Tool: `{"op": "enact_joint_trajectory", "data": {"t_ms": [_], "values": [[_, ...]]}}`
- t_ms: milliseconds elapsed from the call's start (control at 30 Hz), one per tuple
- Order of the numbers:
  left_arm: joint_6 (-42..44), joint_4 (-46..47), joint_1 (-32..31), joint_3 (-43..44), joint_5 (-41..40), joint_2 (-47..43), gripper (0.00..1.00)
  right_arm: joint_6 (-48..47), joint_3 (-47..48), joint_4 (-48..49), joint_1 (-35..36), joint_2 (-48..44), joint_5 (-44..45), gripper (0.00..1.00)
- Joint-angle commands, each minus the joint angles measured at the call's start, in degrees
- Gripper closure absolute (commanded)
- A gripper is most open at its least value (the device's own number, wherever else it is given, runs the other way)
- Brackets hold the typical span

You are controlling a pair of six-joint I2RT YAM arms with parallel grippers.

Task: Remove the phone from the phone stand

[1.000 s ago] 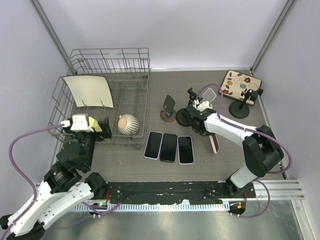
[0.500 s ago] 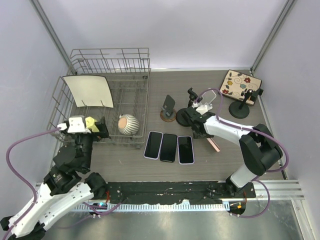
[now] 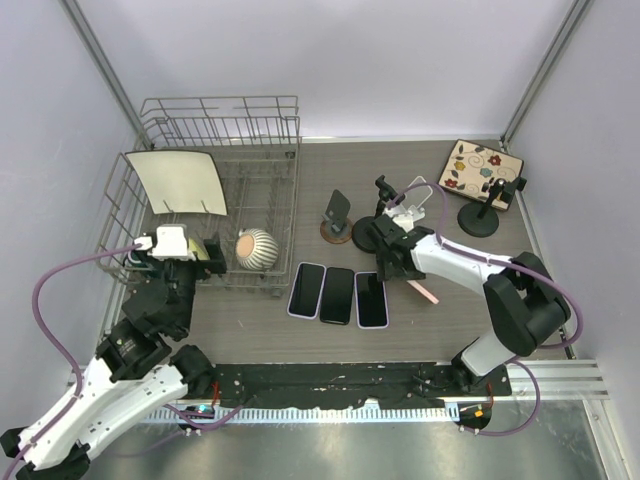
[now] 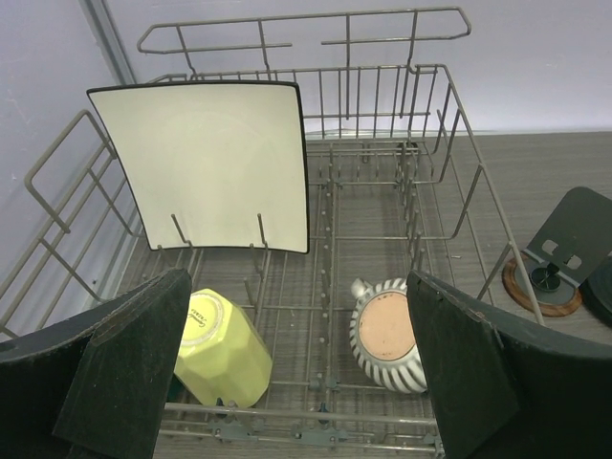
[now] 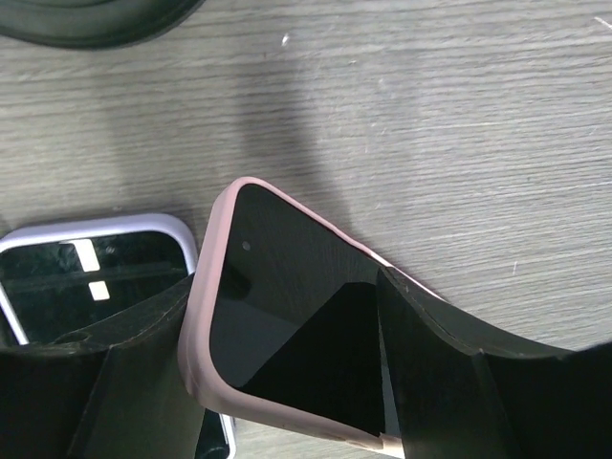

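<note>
A pink-cased phone (image 5: pixel 251 316) leans tilted on the wood table between the fingers of my right gripper (image 5: pixel 284 287), whose jaws stand apart and do not clamp it. From above the phone (image 3: pixel 425 290) shows as a thin pink edge, just right of the gripper (image 3: pixel 397 266). A black phone stand (image 3: pixel 338 215) on a round wooden base stands empty behind it, beside a dark round stand base (image 3: pixel 371 233). My left gripper (image 4: pixel 296 382) hangs open over the dish rack (image 4: pixel 435 153), far from the phones.
Three phones (image 3: pixel 337 295) lie side by side near the front, the lavender-cased one (image 5: pixel 96 258) right beside the pink one. The rack holds a square plate (image 4: pixel 206 158), a yellow cup (image 4: pixel 218 349) and a striped pot (image 4: pixel 387 335). A floral case (image 3: pixel 483 172) and another stand (image 3: pixel 480 215) sit at the back right.
My right gripper has opened from shut and shifted slightly left. The pink phone, upright in its grip before, now leans loose on edge. The left arm has barely moved.
</note>
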Motion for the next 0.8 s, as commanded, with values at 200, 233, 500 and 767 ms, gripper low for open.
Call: {"op": "enact_joint_trajectory", "data": {"t_ms": [200, 233, 500, 767], "values": [[0.3, 2.1, 1.9, -0.2, 2.5, 1.4, 0.02, 2.0, -0.3, 0.0, 0.4, -6.8, -7.2, 0.31], [0.4, 2.1, 1.9, -0.2, 2.7, 1.3, 0.02, 2.0, -0.4, -0.2, 0.3, -7.1, -7.8, 0.31], [0.0, 1.8, 2.4, -0.1, 3.4, 0.8, 0.02, 2.5, -2.8, 0.6, 0.4, -8.4, -8.8, 0.31], [-0.4, 1.5, 2.4, -0.3, 4.0, 0.2, 0.02, 3.6, -4.9, 2.7, 0.4, -7.9, -8.8, 0.31]]}}
